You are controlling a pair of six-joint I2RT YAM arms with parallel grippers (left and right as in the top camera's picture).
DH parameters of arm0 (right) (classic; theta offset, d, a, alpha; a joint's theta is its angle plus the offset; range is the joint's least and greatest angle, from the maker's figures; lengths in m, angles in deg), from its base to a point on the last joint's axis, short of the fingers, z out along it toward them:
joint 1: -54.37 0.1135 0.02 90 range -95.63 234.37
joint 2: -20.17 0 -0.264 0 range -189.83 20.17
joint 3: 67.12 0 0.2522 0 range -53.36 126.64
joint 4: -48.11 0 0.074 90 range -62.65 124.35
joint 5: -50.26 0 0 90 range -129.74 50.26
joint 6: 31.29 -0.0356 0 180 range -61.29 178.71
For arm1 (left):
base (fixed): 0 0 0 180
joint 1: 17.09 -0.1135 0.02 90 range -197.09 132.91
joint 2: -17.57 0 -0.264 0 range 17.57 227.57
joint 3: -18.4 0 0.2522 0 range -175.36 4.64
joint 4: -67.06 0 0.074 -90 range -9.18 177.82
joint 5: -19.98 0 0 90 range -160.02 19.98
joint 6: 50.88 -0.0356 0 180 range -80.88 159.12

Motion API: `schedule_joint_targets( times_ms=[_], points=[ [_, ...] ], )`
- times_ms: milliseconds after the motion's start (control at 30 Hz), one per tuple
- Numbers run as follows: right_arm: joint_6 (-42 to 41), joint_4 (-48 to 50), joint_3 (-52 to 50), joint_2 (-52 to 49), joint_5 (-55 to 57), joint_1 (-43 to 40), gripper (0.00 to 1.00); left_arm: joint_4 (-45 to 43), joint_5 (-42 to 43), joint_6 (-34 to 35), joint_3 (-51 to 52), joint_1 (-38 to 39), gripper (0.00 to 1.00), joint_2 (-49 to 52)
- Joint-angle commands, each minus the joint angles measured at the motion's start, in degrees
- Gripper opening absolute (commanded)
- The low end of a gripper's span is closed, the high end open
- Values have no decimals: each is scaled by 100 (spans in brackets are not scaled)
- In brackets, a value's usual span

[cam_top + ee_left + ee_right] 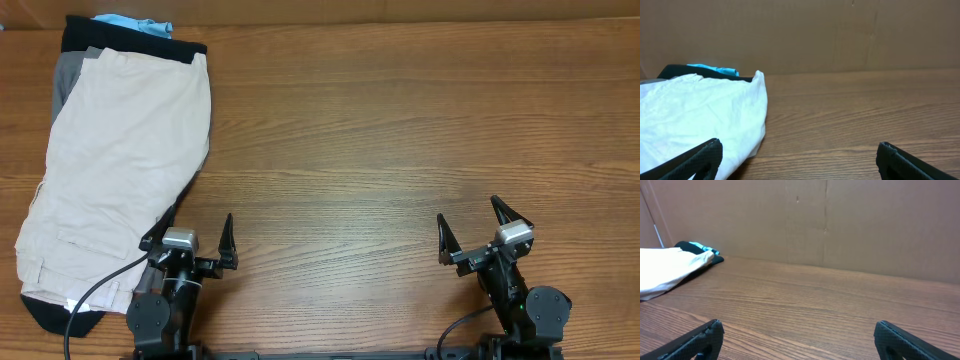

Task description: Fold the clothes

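The left gripper (197,232) and right gripper (470,222) stood released and empty at the worktop's (400,130) near edge. The beige shorts (125,150) topped a pile (62,85) at left, seemingly stacked aside as finished.

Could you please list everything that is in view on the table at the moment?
khaki shorts: one, light beige, on top of the pile at the table's left side
grey shorts: one, grey, under the khaki shorts, showing along the pile's left side
black garment: one, black, showing at the pile's far end
light-blue garment: one, light blue, farthest back in the pile
table: one, brown wood grain
left end effector: one, black, open, by the pile's near end
right end effector: one, black, open, above bare table
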Motion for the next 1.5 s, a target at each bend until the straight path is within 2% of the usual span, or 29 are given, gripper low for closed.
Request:
schedule_joint_targets(
  times_ms=[0, 1300, 1367, 1467],
  points=[
    [-13, 42, -61, 61, 74, 37, 100, -9, -57, 55, 17, 4, 100, -55],
    [-17, 142, -61, 61, -37, 37, 100, -24, -181, -4, 17, 4, 100, -55],
    [-15, 289, -61, 61, -225, 37, 100, -24, -140, 37, 17, 4, 100, -55],
    [-17, 723, -59, 61, -560, 37, 100, -260, 404, 31, 17, 4, 100, -55]
  ],
)
